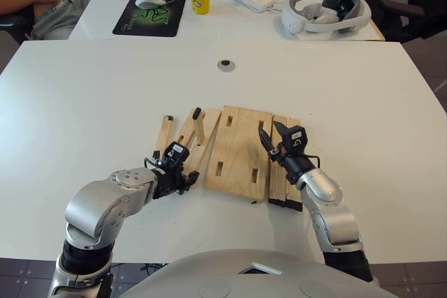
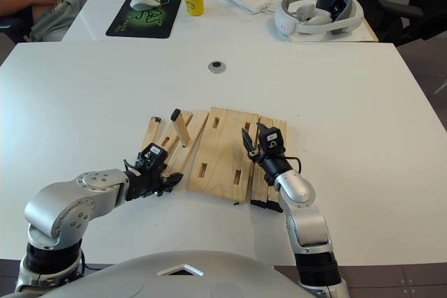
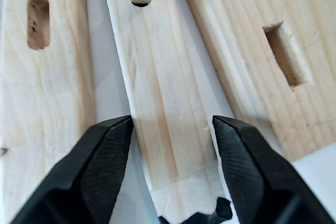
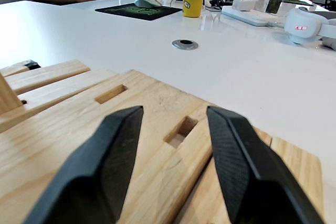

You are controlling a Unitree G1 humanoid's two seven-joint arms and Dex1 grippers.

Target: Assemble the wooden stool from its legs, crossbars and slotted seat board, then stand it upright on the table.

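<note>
A: Layout, 14:02?
B: White table (image 1: 105, 88). Slotted seat board (image 1: 237, 148) lies flat at mid-table. Two slats (image 1: 286, 165) lie against its right edge, and the legs (image 1: 164, 134) are fanned out beside its left.
A: Grippers?
B: Right gripper (image 4: 173, 114) has its fingers apart, over the board's right-hand slots. Left gripper (image 3: 173, 129) is part open, straddling one flat leg (image 3: 163, 87). A crossbar (image 1: 198, 125) stands tilted in that leg's slot.

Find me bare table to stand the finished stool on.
Bare: table between cable grommet and seat board, and either side out to the edges. Crowded: near middle, where legs, seat board, left gripper, right gripper cluster.
</note>
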